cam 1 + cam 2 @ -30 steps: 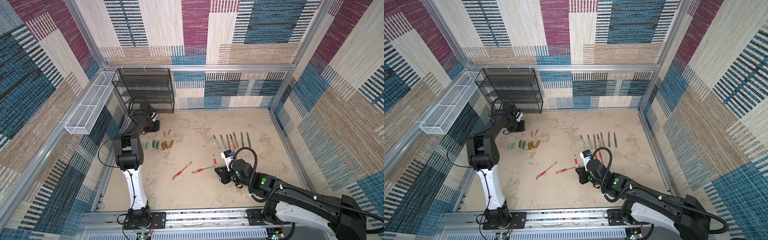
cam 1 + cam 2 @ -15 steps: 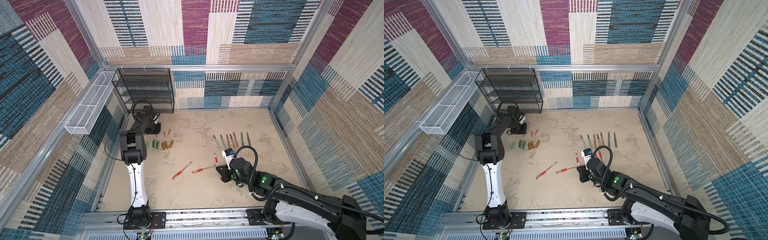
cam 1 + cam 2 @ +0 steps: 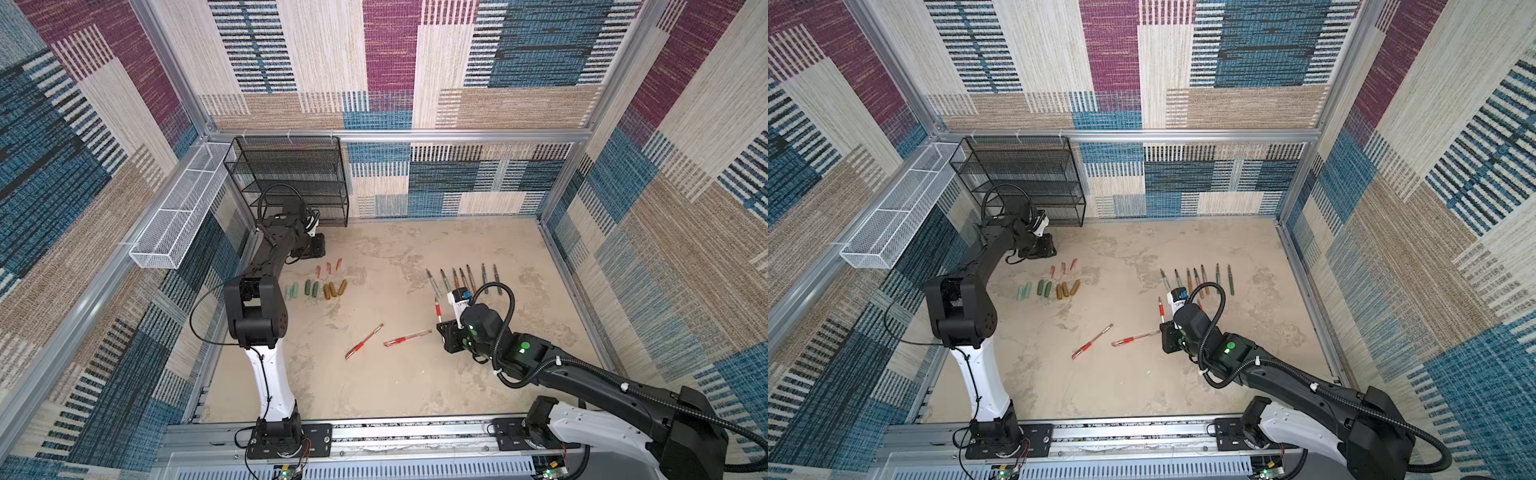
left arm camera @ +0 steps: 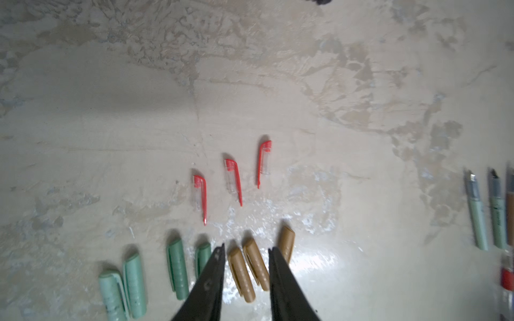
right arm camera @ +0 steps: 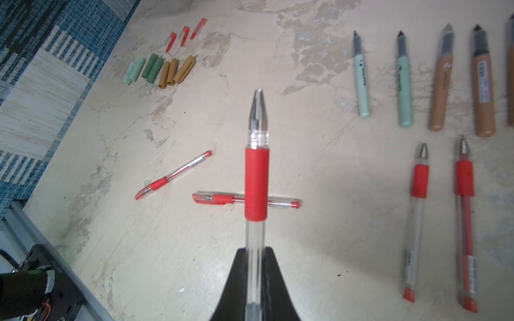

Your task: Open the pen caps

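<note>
Walls [image 3: 390, 62] on three sides: woven fabric panels in a patchwork of blue, maroon, beige and cream, striped in places, set in an aluminium frame [image 3: 457, 135] that runs above the table's far edge and up the corners. Table [image 3: 395, 253]: beige, mottled, with paler and darker worn patches; light even, shadows soft. Black wire rack [image 3: 291, 178] of several shelves stands in the far left corner; a white mesh basket [image 3: 178, 216] hangs on the left wall just beside it.
</note>
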Robot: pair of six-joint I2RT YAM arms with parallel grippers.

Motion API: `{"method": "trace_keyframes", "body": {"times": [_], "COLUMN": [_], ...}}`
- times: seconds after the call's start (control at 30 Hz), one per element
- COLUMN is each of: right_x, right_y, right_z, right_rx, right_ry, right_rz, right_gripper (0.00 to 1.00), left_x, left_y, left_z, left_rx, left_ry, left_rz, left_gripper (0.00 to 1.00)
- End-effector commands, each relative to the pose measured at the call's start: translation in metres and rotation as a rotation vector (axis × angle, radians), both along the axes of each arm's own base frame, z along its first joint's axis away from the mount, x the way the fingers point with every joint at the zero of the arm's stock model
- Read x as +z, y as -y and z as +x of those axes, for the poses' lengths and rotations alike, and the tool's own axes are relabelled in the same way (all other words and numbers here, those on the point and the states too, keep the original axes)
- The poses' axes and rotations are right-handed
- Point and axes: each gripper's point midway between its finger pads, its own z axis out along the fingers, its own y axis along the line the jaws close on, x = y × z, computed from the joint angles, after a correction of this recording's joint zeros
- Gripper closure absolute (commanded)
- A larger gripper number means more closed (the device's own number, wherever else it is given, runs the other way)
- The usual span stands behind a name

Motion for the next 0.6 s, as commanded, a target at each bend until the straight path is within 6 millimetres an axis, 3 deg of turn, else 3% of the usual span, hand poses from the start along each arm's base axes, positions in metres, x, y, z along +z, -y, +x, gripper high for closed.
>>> {"method": "trace_keyframes", "body": {"times": [0.0, 0.23, 0.37, 0.57], "right_x": [-0.005, -0.022, -0.039, -0.064], "right_y": [0.003, 0.019, 0.027, 0.036], "right_z": [0.005, 0.022, 0.032, 0.04], "right_rx": [0.008, -0.021, -0.036, -0.064], "right_ry": [-0.012, -0.079, -0.14, -0.21], "right_rz": [-0.022, -0.05, -0.076, -0.105], "right_gripper": [0.97, 0.97, 0.95, 0.95], "left_x": [0.029, 0.068, 0.071, 0.062], "left_y": [0.016, 0.028, 0.031, 0.024], "left_z": [-0.016, -0.063, -0.092, -0.13], "left_rx": [0.007, -0.031, -0.061, -0.088], "left_ry": [0.054, 0.159, 0.202, 0.294], "left_rz": [-0.088, -0.153, -0.156, -0.094], "left_gripper": [0.66, 0.62, 0.6, 0.46]}}
